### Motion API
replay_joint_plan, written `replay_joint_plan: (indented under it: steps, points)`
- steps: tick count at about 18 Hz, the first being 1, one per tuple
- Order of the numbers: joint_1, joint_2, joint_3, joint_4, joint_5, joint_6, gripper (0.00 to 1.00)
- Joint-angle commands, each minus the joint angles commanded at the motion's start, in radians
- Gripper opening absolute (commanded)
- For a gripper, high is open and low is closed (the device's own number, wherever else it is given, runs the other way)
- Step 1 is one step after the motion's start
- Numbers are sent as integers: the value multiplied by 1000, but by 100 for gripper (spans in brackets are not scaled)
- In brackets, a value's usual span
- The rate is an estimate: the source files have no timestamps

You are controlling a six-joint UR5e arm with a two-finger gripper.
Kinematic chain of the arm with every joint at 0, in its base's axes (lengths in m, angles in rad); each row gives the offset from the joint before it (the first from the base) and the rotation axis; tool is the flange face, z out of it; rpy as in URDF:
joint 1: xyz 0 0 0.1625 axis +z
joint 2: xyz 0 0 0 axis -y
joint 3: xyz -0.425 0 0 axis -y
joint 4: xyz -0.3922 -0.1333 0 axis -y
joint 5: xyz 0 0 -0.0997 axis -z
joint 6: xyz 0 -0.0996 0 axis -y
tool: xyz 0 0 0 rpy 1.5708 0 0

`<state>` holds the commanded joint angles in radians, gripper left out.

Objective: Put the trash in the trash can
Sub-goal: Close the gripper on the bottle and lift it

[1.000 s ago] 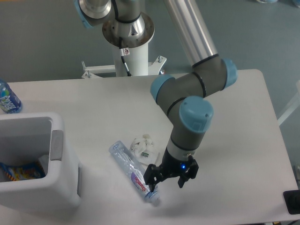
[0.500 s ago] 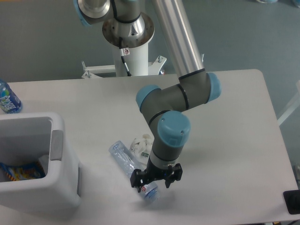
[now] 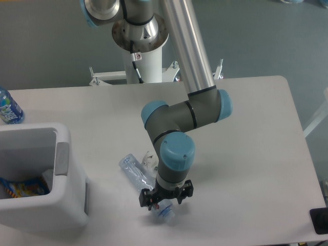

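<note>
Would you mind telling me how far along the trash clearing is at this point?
Nothing looks binned from the table yet. The trash can already holds some colourful wrappers. In hand: the hand is down over the cap end of the crushed bottle, which lies on the table; it has not closed yet. Left: lifting the bottle into the can, then the paper wad beside it.

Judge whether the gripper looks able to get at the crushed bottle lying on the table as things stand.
Probably yes. The gripper hangs right over the near end of the crushed bottle, with nothing between them; the paper wad lies beside the bottle, not on it. The jaws are open.
</note>
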<state>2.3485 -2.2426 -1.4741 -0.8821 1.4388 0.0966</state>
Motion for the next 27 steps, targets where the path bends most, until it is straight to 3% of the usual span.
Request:
replay_joint_plan:
  steps: [5,13,19,27]
  points:
    - [-3,-12,5,0,23,0,99]
    - [-9,-8,0,-2,34,0,70]
    - [-11,-3,0,-2,34,0,60]
    - [-9,3,-3,0,35,0,58]
